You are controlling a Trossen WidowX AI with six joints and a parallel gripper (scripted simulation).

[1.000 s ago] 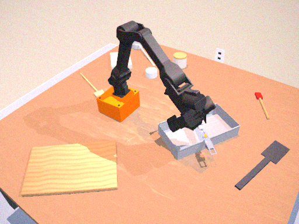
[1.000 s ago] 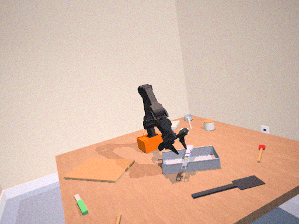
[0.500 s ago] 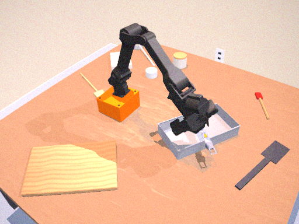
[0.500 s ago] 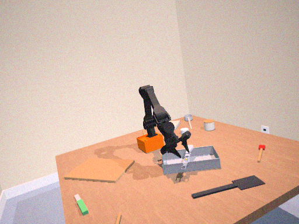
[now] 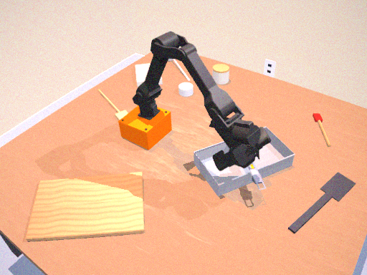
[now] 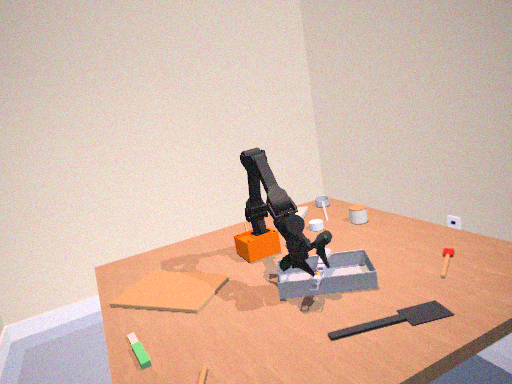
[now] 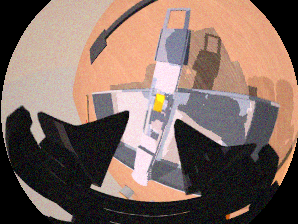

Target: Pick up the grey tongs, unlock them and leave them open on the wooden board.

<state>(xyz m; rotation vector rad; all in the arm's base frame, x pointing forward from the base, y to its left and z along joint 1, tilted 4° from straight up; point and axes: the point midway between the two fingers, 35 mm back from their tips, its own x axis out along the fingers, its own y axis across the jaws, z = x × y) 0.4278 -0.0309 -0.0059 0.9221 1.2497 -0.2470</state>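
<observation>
The grey tongs [image 5: 256, 177] [image 6: 316, 284] [image 7: 168, 75] lie across the roasting tin [image 5: 234, 185] [image 6: 350, 284] [image 7: 264, 120], closed, with the wire loop end sticking out past the tin's front wall. A yellow piece [image 5: 252, 166] [image 6: 318, 273] [image 7: 159, 102] shows on them just inside that wall. My gripper [image 6: 321, 270] [image 7: 152, 118] is partly open over the tin, with one finger on each side of the tongs. In the wrist view a gap shows on both sides. The wooden board [image 5: 89, 211] [image 6: 170, 291] is bare. In the top view the arm hides the fingertips and the tongs' rear part.
A dark spatula [image 5: 322, 200] [image 6: 390, 324] lies in front of the tin. A red-headed brush [image 5: 322, 129] [image 6: 446, 262] lies to the right. A lidded jar [image 5: 221, 75] [image 6: 358, 215] and a small white tub [image 5: 186, 89] [image 6: 316, 225] stand behind. A green-handled item [image 6: 140, 351] lies near the front.
</observation>
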